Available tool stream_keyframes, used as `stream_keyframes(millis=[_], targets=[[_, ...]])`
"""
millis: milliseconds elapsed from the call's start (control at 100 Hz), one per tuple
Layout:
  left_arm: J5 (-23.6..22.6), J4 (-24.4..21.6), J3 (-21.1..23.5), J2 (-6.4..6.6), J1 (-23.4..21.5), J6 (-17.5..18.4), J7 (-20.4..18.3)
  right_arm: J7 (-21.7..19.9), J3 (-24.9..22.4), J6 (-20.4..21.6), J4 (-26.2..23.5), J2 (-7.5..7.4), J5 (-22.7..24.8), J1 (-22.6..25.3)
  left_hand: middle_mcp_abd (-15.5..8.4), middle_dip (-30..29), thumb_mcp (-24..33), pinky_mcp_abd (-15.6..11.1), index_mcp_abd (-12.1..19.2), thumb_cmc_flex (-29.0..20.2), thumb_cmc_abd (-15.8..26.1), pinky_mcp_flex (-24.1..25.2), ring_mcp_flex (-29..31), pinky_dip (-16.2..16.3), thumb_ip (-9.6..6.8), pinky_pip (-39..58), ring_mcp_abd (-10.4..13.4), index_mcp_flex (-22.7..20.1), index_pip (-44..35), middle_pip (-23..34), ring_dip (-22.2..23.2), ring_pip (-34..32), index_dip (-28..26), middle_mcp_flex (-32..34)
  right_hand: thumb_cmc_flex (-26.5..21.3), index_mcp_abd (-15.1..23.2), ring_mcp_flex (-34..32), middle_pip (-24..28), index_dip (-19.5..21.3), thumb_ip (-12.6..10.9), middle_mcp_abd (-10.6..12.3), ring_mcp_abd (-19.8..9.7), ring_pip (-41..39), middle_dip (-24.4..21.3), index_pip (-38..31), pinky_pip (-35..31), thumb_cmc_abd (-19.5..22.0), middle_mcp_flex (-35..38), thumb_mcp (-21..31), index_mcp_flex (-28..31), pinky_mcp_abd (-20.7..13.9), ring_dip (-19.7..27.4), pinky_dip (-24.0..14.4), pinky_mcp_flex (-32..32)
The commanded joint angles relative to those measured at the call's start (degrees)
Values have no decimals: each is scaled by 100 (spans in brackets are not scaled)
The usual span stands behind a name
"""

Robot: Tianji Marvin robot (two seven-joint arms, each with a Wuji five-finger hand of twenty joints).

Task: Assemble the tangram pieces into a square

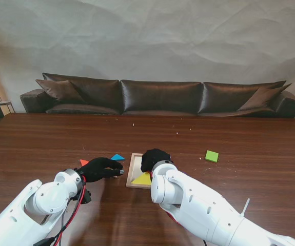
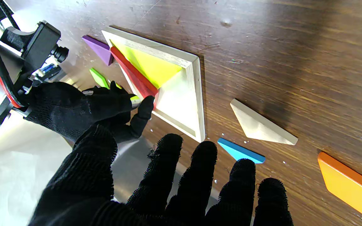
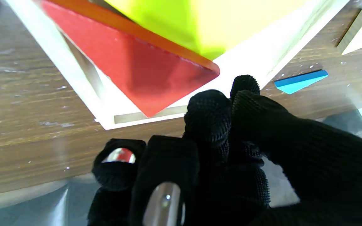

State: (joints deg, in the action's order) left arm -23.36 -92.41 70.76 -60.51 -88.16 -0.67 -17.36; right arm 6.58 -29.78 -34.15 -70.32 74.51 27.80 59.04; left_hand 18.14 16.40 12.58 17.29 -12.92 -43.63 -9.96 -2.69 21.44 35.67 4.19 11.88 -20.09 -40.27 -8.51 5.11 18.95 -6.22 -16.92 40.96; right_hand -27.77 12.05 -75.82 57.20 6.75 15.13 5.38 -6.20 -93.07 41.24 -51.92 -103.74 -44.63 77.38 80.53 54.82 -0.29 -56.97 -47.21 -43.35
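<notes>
- The table [image 1: 44, 138] was a long dark wood top with a sofa [image 1: 162, 97] beyond it; the work sat near me, about centre.
- The tray [image 2: 196, 94], a pale wooden square frame, lay flat between the two hands and held only two pieces, so by my reading the square was under half done.
- The yellow triangle [image 2: 152, 66] lay flat in the tray's near half, seemingly seated.
- The red triangle [image 3: 143, 75] was tilted, one edge riding up against the yellow piece and its tip near the tray's rim; it had yet to be pressed flat.
- The right hand [image 1: 154, 159] hovered over the tray with its fingers bunched together, one fingertip touching the red tip in the left wrist view; whether it pinched the piece or only nudged it I cannot tell.
- The left hand [image 2: 174, 185] hung just left of the tray, fingers spread and holding nothing.
- Five pieces waited outside: an orange piece [image 2: 350, 185], a plain wood triangle [image 2: 259, 125] and a blue triangle [image 2: 240, 152] on the table left of the tray.
- A purple piece [image 2: 99, 48] lay just beside the tray's other side, with a green square [image 1: 212, 156] well apart to the right.
- A green sliver [image 2: 99, 78] by the right hand was too hidden to name.
</notes>
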Motion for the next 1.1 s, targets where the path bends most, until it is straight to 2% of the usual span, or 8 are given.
stream_keyframes(millis=[0,240,630,1090], targets=[[7,0,8,-11,-10,-14,-106,-153,50,33,26,-21,6,1,38,79,11,-63,-31,-29,150,-37,148,74,-209,-77,-59,-22,-26,40,100,-74,-25,46,-94,182,-18,276,-107,-184,-459,-1132,-395,131,0,-730,36,346,619,133,54,-82,46,-2466],[7,9,4,-11,-2,-8,-109,-344,171,25,106,-75,67,-95,42,78,13,-65,-39,-31,149,-36,141,74,-209,-77,-70,-22,-26,36,99,-71,-25,40,-34,160,-19,253,-223,-236,-420,-1169,-399,148,109,-726,113,352,607,84,31,-100,52,-2467],[5,21,-2,-10,8,-2,-110,-325,173,-53,264,-70,112,-139,36,78,2,-64,-31,-27,158,-36,141,75,-207,-76,-56,-36,-31,38,98,-69,-26,46,27,65,-21,218,-349,-335,-387,-1217,-393,152,238,-733,259,328,536,-32,-3,-119,53,-2469],[3,31,-25,-7,24,-16,-126,-263,91,-82,306,-65,92,-112,32,81,3,-62,-36,-36,152,-41,151,77,-209,-74,-68,-30,-29,44,101,-75,-26,60,63,-43,-24,145,-366,-311,-342,-1274,-358,91,205,-710,276,306,498,-130,-42,-121,68,-2469]])
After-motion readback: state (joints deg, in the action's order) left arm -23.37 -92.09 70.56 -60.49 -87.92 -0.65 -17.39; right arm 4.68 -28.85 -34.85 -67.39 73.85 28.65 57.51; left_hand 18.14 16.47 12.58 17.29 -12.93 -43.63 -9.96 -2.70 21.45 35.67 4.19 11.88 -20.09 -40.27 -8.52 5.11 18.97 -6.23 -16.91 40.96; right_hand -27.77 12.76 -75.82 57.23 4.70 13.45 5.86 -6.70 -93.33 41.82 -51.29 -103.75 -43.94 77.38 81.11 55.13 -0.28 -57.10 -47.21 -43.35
